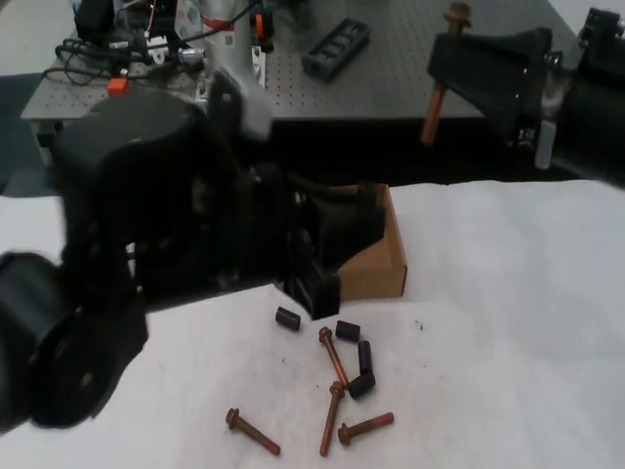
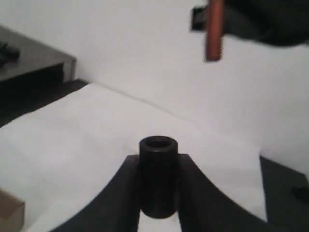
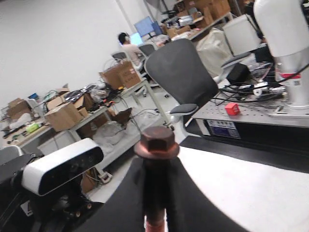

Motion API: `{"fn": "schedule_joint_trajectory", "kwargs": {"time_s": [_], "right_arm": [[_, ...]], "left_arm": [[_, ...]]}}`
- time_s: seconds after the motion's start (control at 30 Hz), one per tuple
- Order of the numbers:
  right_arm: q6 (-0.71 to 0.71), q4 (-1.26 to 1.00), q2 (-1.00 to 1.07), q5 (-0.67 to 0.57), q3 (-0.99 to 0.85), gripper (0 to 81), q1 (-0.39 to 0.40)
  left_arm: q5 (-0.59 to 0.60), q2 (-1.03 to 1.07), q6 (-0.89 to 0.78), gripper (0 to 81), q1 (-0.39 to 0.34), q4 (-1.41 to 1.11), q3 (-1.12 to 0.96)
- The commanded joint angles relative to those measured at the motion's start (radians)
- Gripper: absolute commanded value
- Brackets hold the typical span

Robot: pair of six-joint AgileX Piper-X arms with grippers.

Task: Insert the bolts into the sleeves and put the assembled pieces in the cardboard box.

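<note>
The room behind is a cluttered workshop. A grey mesh-backed office chair (image 3: 181,72) stands there, with brown cartons (image 3: 65,116) on long tables. Past the worktop (image 1: 508,322) stands a grey metal table (image 1: 391,78) with a grid of small holes, strewn with cables. A matte white sheet (image 1: 488,264) covers the worktop.

A plain brown cardboard box (image 1: 386,259) with square corners sits on the sheet, partly hidden by the bulky black left arm (image 1: 146,244).

The left gripper (image 2: 158,164) has smooth, curved black fingers. They pinch an upright sleeve (image 2: 158,179), a short matte black cylinder with its open bore facing up. The right gripper (image 3: 155,166) is raised at the far right of the high view and clamps a bolt (image 3: 156,142). The bolt is coppery metal with a six-sided flanged head uppermost and a threaded end hanging below. In the left wrist view it hangs above and beyond the sleeve, well apart from it.

On the sheet in front of the box lie four loose bolts (image 1: 252,431) of the same copper colour, at different angles. Four loose sleeves (image 1: 287,319), stubby and black, lie among them.
</note>
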Motion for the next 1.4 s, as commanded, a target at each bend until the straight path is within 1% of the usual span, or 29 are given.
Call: {"fn": "schedule_joint_trajectory", "kwargs": {"time_s": [0.0,0.1,0.23,0.37,0.47,0.63,0.87,1.03,1.23,1.27,1.3,1.33,1.37], "right_arm": [[0.105,-0.245,-0.012,-0.015,0.060,0.5,0.079],[0.105,-0.262,-0.012,-0.007,0.061,0.5,0.117],[0.105,-0.262,-0.005,-0.009,0.061,0.5,0.142],[0.105,-0.254,-0.004,-0.012,0.061,0.5,0.163],[0.095,-0.199,-0.004,-0.012,0.061,0.5,0.168],[0.025,-0.149,-0.009,-0.010,0.061,0.5,0.168],[0.022,-0.130,-0.012,-0.010,0.061,0.5,0.158],[0.022,-0.116,-0.012,-0.060,0.061,0.5,0.162],[-0.068,-0.004,-0.012,-0.116,0.061,0.2,0.162],[-0.068,0.002,-0.012,-0.126,0.061,0.8,0.162],[-0.069,0.002,-0.012,-0.131,0.061,3.5,0.162],[-0.069,0.001,-0.012,-0.133,0.061,7.1,0.162],[-0.069,0.000,-0.012,-0.132,0.061,13.9,0.162]], "left_arm": [[0.084,-0.042,-0.077,0.7,-0.002,-0.111,0.009],[0.139,-0.042,-0.097,0.7,-0.002,-0.114,0.009],[0.225,-0.042,-0.097,0.7,-0.002,-0.122,0.002],[0.216,-0.042,-0.120,0.7,-0.002,-0.126,0.002],[0.211,-0.042,-0.119,0.7,-0.002,-0.132,0.002],[0.203,-0.042,-0.127,0.7,-0.002,-0.132,0.002],[0.197,-0.042,-0.127,0.7,-0.002,-0.132,0.002],[0.174,-0.042,-0.145,0.7,-0.002,-0.132,0.002],[0.174,-0.042,-0.150,0.7,0.001,-0.132,0.002],[0.174,-0.042,-0.148,0.7,0.001,-0.132,0.002],[0.174,-0.042,-0.147,0.7,0.001,-0.132,0.002],[0.174,-0.042,-0.147,0.7,0.001,-0.132,0.002],[0.174,-0.042,-0.139,0.7,0.001,-0.132,0.002]]}}
